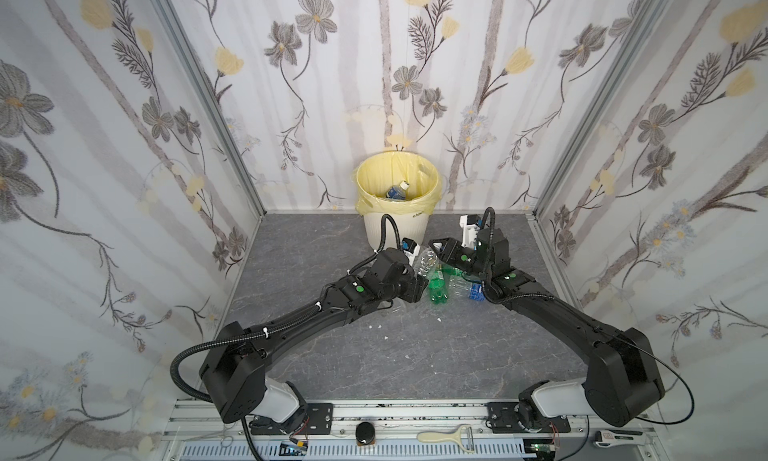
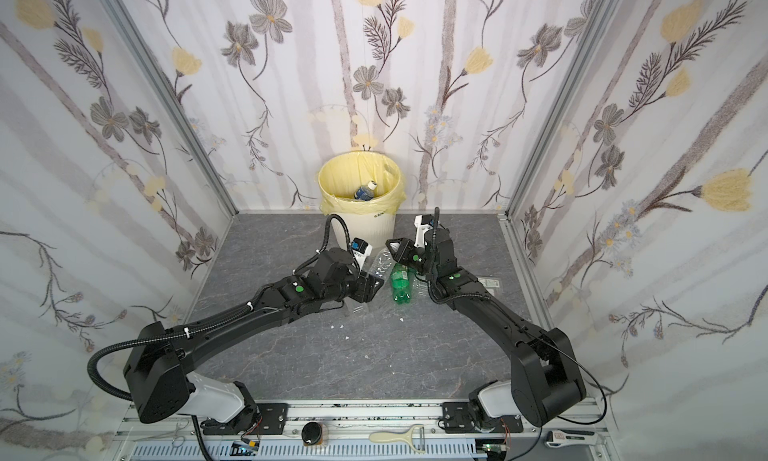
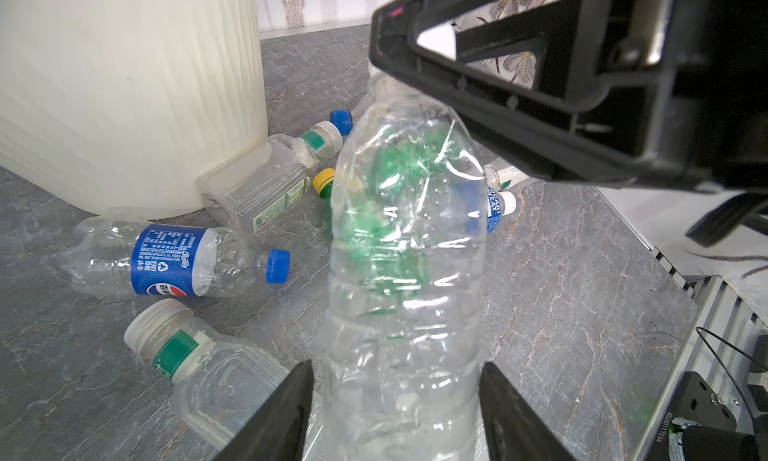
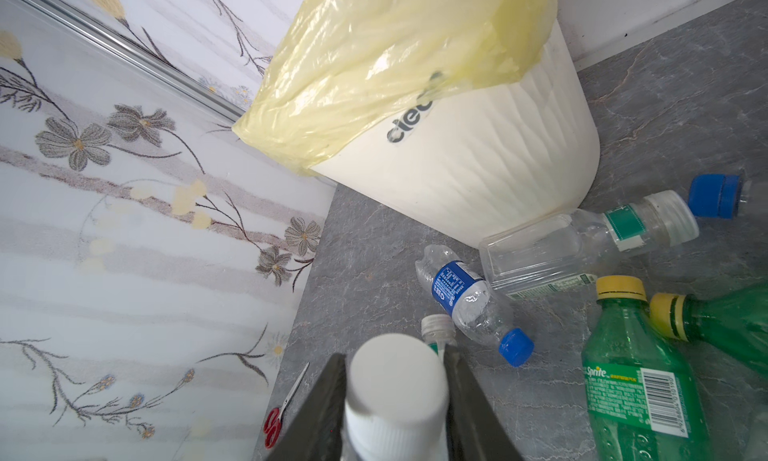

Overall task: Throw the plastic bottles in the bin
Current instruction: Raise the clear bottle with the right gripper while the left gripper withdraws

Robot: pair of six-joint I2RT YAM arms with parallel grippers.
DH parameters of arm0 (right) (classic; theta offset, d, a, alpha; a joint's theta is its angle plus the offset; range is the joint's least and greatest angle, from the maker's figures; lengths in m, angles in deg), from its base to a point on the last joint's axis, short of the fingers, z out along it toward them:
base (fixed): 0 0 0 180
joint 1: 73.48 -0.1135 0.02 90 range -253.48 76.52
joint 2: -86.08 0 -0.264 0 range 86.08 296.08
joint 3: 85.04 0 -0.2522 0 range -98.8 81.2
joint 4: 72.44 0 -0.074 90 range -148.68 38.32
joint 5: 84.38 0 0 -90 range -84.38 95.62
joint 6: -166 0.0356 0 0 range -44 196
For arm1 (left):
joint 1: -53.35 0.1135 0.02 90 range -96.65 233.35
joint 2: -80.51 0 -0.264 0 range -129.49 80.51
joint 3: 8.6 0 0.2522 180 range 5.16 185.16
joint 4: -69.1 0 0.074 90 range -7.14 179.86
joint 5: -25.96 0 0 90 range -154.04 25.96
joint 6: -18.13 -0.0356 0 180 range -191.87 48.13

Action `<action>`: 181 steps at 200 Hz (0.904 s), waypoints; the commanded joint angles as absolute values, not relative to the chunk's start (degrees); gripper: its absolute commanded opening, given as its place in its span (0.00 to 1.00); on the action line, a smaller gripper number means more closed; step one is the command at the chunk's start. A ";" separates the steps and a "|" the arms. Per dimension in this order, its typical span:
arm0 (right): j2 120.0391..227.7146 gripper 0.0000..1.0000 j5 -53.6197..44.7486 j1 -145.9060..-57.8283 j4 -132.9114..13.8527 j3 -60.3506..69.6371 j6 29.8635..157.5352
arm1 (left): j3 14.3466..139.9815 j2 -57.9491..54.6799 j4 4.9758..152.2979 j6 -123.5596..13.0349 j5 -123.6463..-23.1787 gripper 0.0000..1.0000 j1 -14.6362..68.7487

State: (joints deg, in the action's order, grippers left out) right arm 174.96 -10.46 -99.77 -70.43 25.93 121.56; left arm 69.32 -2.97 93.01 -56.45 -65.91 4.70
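Observation:
A crumpled clear bottle [image 3: 403, 272] hangs between both grippers in front of the cream bin [image 1: 397, 226]. My right gripper [image 4: 395, 355] is shut on its white cap [image 4: 395, 380]. My left gripper [image 3: 397, 363] is open, with a finger on each side of the bottle's lower body and a slim gap at each side. Beneath them lie a blue-labelled bottle [image 3: 166, 259], two square clear bottles [image 3: 266, 176] [image 3: 208, 367] and two green bottles [image 4: 636, 376] [image 4: 727, 317]. Another blue-labelled bottle [image 1: 397, 191] lies inside the yellow-lined bin.
Flowered walls close in the grey table [image 1: 415, 355] on three sides. Red-handled scissors [image 4: 282, 409] lie by the left wall. White scraps [image 1: 376, 326] dot the middle of the table. A peeler [image 1: 446, 436] and a black knob [image 1: 365, 434] sit on the front rail.

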 commanded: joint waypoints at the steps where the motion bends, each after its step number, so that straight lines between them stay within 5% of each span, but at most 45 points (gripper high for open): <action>1: 174.41 0.22 -10.14 -99.59 -72.65 26.00 122.05 | 69.19 -2.30 91.38 -56.71 -63.77 0.70 4.75; 32: 174.67 0.21 -10.37 -99.00 -72.56 24.51 121.81 | 69.50 -1.34 91.47 -57.45 -62.10 0.77 4.73; 76: 175.96 0.21 -8.86 -96.82 -69.20 16.84 118.81 | 71.40 0.81 91.56 -59.15 -58.81 1.00 4.81; 181: 174.89 0.21 3.78 -87.93 -67.33 -8.92 111.88 | 78.91 4.83 91.49 -62.71 -48.82 1.00 4.94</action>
